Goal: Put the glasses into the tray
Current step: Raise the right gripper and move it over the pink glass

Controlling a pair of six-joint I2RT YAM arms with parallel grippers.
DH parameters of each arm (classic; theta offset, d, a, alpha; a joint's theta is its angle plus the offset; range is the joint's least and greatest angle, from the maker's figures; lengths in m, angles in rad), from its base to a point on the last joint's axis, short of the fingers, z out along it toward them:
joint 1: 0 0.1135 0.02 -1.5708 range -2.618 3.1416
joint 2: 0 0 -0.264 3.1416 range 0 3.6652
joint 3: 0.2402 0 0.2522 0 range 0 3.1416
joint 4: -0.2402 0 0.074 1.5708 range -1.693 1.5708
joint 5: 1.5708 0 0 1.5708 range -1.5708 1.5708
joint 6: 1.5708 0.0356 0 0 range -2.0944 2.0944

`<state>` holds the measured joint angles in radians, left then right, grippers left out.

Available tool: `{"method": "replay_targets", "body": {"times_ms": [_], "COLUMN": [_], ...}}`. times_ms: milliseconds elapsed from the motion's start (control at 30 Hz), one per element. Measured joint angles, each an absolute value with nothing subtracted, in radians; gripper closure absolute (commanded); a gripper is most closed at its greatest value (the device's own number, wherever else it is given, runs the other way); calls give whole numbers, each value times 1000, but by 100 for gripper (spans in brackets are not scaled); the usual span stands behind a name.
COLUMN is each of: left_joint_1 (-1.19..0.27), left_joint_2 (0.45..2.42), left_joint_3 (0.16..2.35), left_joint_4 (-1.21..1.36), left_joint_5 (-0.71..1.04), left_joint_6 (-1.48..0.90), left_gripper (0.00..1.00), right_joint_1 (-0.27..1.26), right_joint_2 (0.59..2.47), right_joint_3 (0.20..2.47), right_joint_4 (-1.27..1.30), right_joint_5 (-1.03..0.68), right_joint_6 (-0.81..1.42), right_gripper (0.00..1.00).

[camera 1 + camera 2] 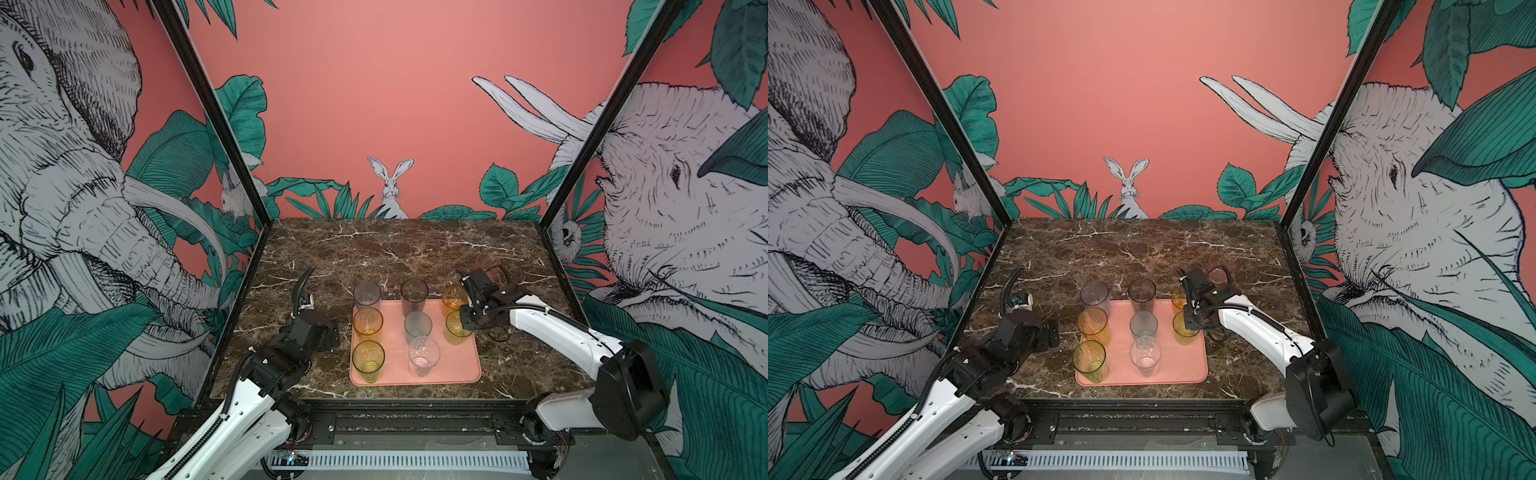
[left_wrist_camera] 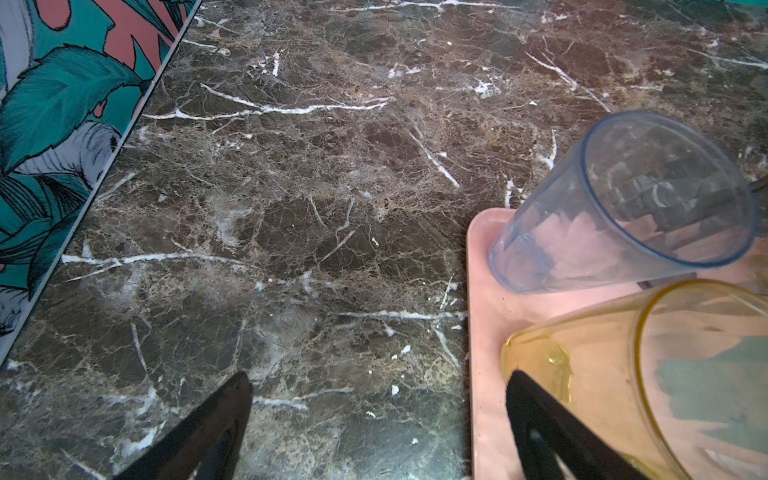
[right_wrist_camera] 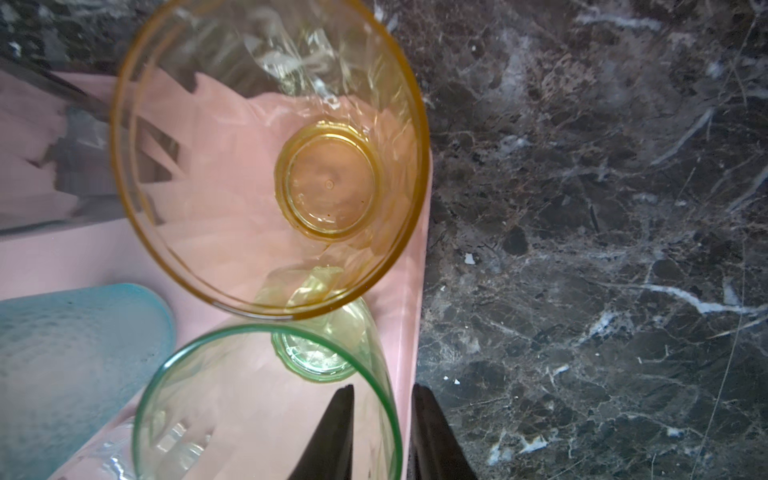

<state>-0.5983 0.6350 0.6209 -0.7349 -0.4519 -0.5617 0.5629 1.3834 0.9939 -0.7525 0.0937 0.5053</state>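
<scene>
The salmon-pink tray lies at the front middle of the marble table. Several glasses stand on it, among them a grey-blue one, an amber one, a frosted teal one and a clear one. My right gripper straddles the rim of a yellow-green glass at the tray's right edge. One finger is inside and one outside, slightly apart and clear of the wall. A pink glass stands on the table behind that wrist, partly hidden. My left gripper is open, empty, just left of the tray.
The marble table is boxed in by black frame posts and mural walls on the left, the right and at the back. The left wall runs close beside the left arm. A black rail borders the front edge.
</scene>
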Motion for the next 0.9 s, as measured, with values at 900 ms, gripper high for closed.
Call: {"method": "replay_targets", "body": {"times_ms": [900], "left_joint_1": [-598], "left_joint_2": [654], "left_joint_3": [640], "left_joint_4": [-727], "left_joint_5": [-472], "left_joint_6": [-561], "left_gripper": [4], "right_joint_1": [560], "right_joint_2": [1141], "right_joint_3": [1255], "right_joint_4": [-818], "right_joint_5": [189], "right_joint_6": [361], "right_gripper": [48]}}
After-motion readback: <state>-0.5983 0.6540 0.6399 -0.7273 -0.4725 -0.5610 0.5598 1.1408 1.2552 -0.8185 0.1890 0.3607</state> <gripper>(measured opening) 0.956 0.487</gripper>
